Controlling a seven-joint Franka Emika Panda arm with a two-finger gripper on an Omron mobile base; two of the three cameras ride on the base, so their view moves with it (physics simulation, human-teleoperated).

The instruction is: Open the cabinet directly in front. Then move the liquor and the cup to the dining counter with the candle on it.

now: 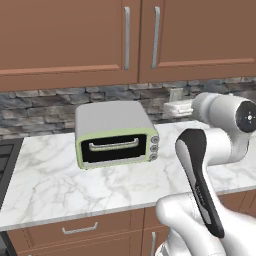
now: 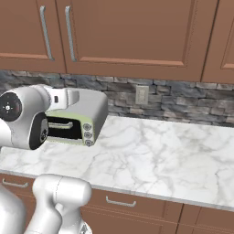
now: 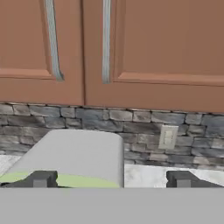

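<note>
Toaster oven [image 3: 72, 157] sits just below your hand [image 3: 109, 178].
Cabinet [image 3: 131, 43] shut ahead, handles [image 3: 106, 41] upright; hand wide open, empty.

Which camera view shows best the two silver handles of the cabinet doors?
The left base view: both cabinet handles show there at almost full length on the shut doors of the cabinet. The hand view is closer but cuts off their upper parts. The right base view shows them at its upper left corner, seen from the side.
</note>
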